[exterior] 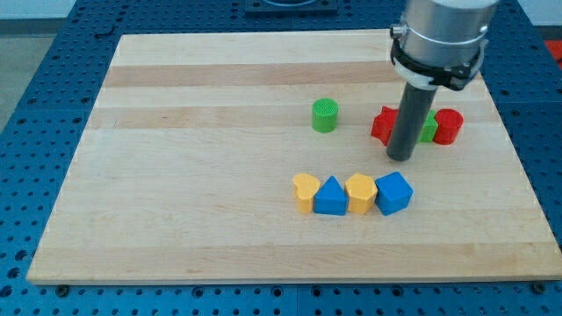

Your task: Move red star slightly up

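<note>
The red star (383,125) lies on the wooden board (202,175) at the view's right, partly hidden behind my rod. My tip (401,158) rests on the board just below and right of the red star, touching or nearly touching it. A green block (429,130), shape unclear, sits right of the rod, and a red cylinder (448,125) is right of that.
A green cylinder (325,115) stands alone left of the red star. Below my tip is a row: yellow heart (305,192), blue triangle (331,197), yellow hexagon-like block (361,193), blue cube (393,193). The board's right edge is near.
</note>
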`<state>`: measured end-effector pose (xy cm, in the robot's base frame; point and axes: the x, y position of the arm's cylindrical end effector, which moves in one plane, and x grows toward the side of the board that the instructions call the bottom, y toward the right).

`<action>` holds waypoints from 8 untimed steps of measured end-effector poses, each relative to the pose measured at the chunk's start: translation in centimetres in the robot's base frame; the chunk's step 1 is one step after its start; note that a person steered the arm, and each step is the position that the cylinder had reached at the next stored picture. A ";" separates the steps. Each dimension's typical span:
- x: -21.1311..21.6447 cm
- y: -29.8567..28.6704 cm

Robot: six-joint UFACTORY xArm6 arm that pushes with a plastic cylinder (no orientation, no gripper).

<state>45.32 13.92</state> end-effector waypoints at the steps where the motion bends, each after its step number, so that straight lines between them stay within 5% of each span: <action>1: -2.0 -0.4; 8: -7.7 -6.6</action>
